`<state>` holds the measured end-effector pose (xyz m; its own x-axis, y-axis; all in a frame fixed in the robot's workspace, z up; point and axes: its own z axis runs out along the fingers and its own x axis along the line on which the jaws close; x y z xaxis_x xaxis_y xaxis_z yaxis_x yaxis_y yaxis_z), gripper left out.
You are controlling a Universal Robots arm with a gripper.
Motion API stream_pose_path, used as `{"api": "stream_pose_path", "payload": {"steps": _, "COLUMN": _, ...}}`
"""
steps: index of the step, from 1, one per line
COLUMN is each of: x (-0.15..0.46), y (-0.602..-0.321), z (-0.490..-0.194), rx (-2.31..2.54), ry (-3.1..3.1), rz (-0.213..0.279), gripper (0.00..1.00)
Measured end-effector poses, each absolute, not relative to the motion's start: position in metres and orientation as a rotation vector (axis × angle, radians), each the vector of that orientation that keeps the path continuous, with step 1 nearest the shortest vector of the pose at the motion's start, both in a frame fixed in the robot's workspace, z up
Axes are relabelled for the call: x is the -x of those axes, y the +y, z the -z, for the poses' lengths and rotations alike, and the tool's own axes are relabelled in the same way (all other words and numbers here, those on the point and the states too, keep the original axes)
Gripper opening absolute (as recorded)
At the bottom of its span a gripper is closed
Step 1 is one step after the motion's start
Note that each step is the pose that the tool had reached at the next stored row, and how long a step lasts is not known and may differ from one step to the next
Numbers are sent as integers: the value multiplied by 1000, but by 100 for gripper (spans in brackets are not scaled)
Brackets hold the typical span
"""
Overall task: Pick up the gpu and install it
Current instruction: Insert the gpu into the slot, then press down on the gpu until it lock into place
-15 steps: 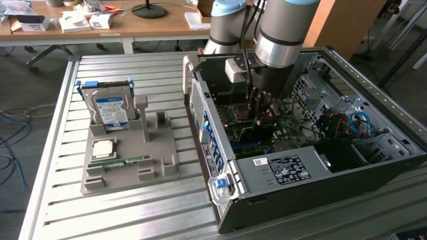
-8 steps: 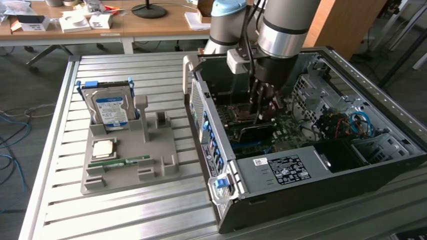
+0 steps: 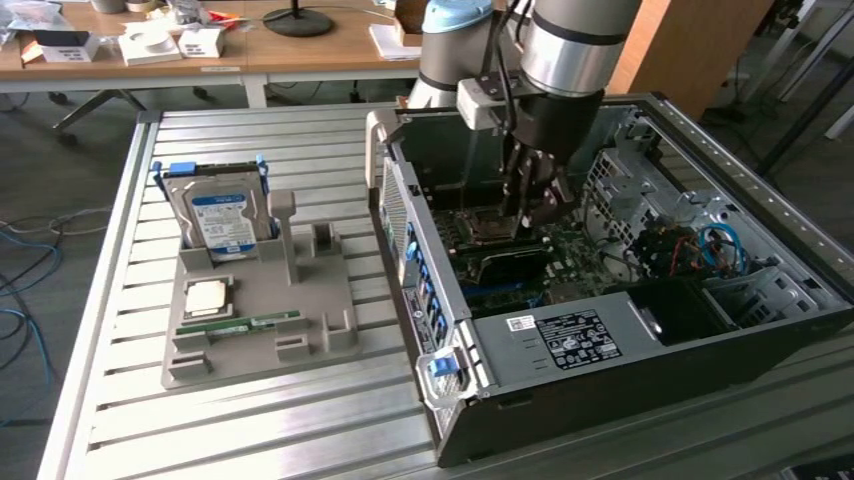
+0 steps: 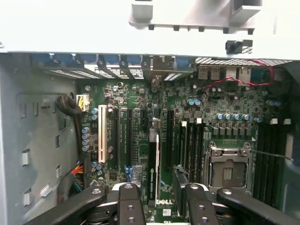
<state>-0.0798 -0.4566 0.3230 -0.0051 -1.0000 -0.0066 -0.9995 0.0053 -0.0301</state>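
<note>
One gpu point(image 4: 156, 164) stands edge-on by the gripper point(image 4: 163, 194), over the motherboard point(image 4: 180, 96); we cannot tell whether it is clamped. We advise square alignment, even pressure.

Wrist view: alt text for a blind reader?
The claw hangs close over a green motherboard inside an open PC case, with the gpu edge-on at it among the slots. A CPU socket sits nearby.

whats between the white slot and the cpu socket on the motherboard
In the wrist view, the gpu stands edge-on between the white slot and the cpu socket, with black slots on both sides of it.
</note>
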Motion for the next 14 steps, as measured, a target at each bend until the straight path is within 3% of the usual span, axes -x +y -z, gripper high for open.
{"api": "stream_pose_path", "payload": {"steps": 14, "x": 80, "y": -457, "z": -335, "rx": 2197, "ry": 2209, "rz": 26, "gripper": 40}}
